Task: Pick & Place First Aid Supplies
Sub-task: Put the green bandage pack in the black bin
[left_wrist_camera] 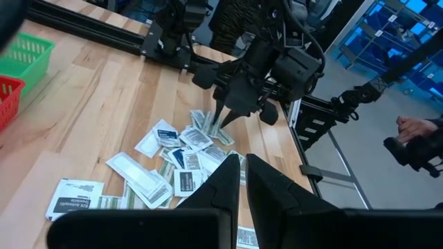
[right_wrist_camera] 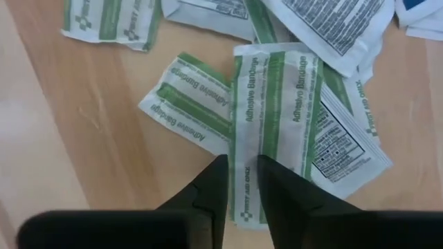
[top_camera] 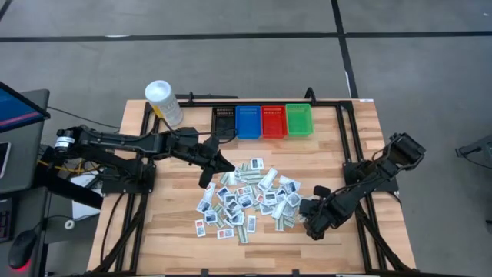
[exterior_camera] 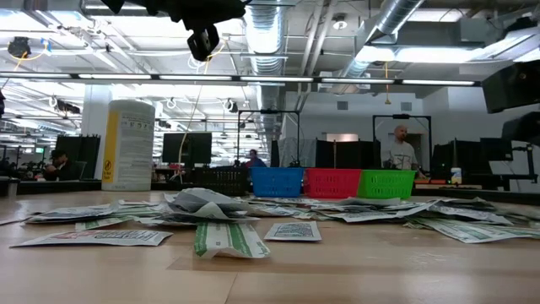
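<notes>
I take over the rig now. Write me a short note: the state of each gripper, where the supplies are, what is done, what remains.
Left gripper: shut, empty, raised over the pile's upper left edge.
Right gripper: low at the pile's right edge, fingers nearly closed on the edge of a green-striped adhesive bandage packet; not lifted.
First aid packets: heaped mid-table.
Bins: black, blue, red, green, along the far edge.
Done: no packet seen in a bin.
Left: the whole pile.

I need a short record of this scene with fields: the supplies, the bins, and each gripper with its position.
supplies: first aid packets scattered in a pile at the table's middle
bins: black, blue, red, green, in a row at the far edge
tub: white tub, upright, left of the bins
left gripper: shut, above the pile's left edge
right gripper: low over a green-striped bandage packet, fingers astride its edge
</notes>
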